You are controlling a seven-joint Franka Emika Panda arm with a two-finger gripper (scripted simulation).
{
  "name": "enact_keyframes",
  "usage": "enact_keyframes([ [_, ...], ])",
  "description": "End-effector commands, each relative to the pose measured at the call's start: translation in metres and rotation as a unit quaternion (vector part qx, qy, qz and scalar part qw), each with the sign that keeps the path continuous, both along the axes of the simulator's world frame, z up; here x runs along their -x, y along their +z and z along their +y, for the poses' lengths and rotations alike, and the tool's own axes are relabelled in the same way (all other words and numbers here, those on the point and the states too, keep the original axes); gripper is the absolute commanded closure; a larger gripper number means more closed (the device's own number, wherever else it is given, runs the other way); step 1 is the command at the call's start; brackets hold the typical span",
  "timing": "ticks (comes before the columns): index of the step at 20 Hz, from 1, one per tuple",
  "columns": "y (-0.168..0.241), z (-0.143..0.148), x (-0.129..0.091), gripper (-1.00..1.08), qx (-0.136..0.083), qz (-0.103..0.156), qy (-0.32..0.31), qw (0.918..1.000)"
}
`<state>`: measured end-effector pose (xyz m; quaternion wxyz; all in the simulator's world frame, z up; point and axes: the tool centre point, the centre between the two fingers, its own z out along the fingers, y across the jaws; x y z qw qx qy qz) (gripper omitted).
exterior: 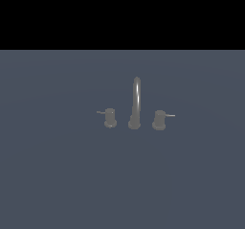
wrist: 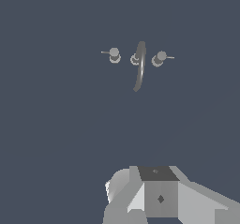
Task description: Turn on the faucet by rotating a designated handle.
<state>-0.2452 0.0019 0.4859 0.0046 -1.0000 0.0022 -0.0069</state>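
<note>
The faucet [exterior: 136,103] is dull grey, with a tall arched spout on a round base and a knob on each side. The handle [exterior: 159,120] is the wider knob on the exterior view's right, and its thin lighter rod points outward. The slimmer twin knob [exterior: 110,118] with the darker rod stands on the left. In the wrist view the faucet [wrist: 139,66], the handle [wrist: 159,58] and the twin knob [wrist: 114,55] lie far off. My gripper's grey fingers show at the bottom there. They are well away from the handle.
The faucet set stands on a flat, plain blue-grey surface [exterior: 57,175]. A black band fills the upper part of the exterior view. My arm does not show in the exterior view.
</note>
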Motion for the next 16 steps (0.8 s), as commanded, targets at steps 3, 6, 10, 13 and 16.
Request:
enact_keyframes([
  [3,0.0,0.0,-0.001,1.08,0.001,-0.001,-0.001,1.0],
  [6,0.003,0.001,-0.006,1.08,0.007,-0.006,-0.004,1.0],
  [10,0.006,0.003,-0.01,1.08,0.013,-0.011,-0.005,0.9998],
  [13,0.005,0.003,-0.009,1.08,0.013,-0.011,-0.005,0.9998],
  [16,0.004,0.002,-0.013,1.08,0.012,-0.011,-0.011,0.9998],
])
